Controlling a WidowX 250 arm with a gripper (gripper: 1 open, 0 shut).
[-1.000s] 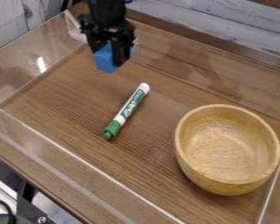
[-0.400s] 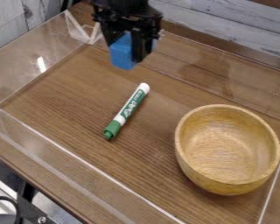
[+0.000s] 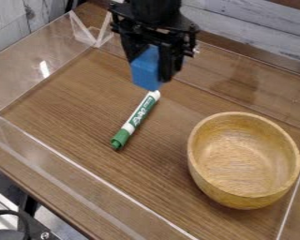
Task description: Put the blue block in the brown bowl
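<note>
The wooden table [image 3: 78, 112] spreads beneath the claw, and the brown bowl [image 3: 244, 157], the biggest thing on it, rests well apart from the claw, below and to its right in the picture, with nothing inside it. The black claw [image 3: 147, 70] points straight down, clenched on the blue block [image 3: 145, 69], which hangs between its fingers in the air, clear of the wood. The green-and-white marker pen [image 3: 135, 119] lies slanted on the table just below the claw, its white end nearest the block.
</note>
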